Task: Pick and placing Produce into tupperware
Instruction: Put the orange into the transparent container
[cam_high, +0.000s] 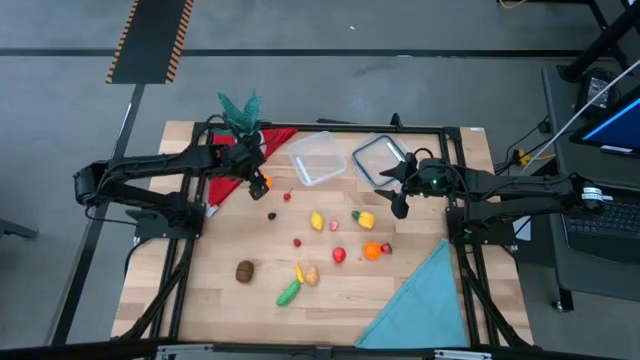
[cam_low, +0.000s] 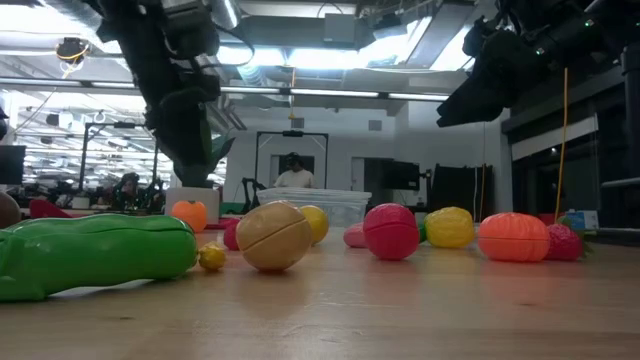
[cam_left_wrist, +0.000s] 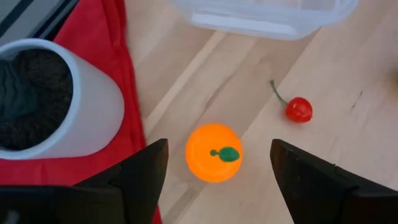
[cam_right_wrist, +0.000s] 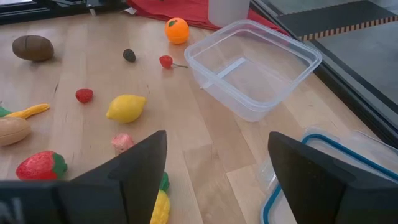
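A: Progress? The tupperware (cam_right_wrist: 252, 67) looks empty, sits far-centre on the table (cam_high: 230, 300), with the lid (cam_high: 377, 160) just to its right.

B: Right, nothing placed yet. All the produce is loose: lemon (cam_high: 317, 221), strawberry (cam_high: 339, 255), brown kiwi (cam_high: 245, 271), green cucumber (cam_high: 288, 293), the rest spread mid-table.

A: Left arm?

B: The left gripper (cam_left_wrist: 214, 165) hovers over the orange (cam_left_wrist: 213, 152) near the white pot (cam_left_wrist: 59, 102) and red cloth (cam_left_wrist: 134, 68), fingers spread wide, not touching it, holding nothing. A cherry (cam_left_wrist: 298, 109) lies just beside.

A: Right?

B: The right gripper (cam_right_wrist: 214, 165) waits above the lid side, fingers wide apart, empty.

A: So the first pick probably is the orange; everything is left.
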